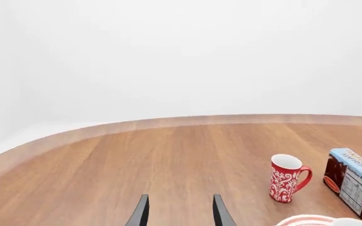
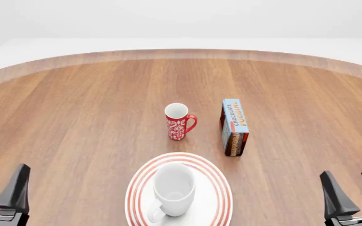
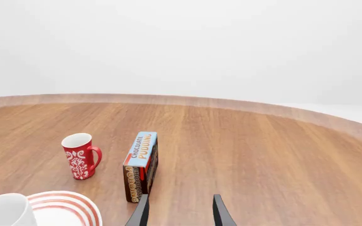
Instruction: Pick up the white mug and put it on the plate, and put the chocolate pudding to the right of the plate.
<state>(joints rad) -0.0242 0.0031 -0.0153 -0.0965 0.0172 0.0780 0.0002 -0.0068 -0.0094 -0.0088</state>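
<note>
White ceramic at the edge of my left wrist view is all I get of the white mug, with a sliver of the plate beside it; my left tool hangs empty, fingers apart, over bare wooden surface.

From the front, the white mug sits upright on the plate, so I judge that half done. The chocolate pudding stands on edge beyond the plate's right side, near the red mug, so to my eye it is not yet properly right of the plate.

My right wrist view shows my right tool parted and empty, the pudding just ahead.
</note>
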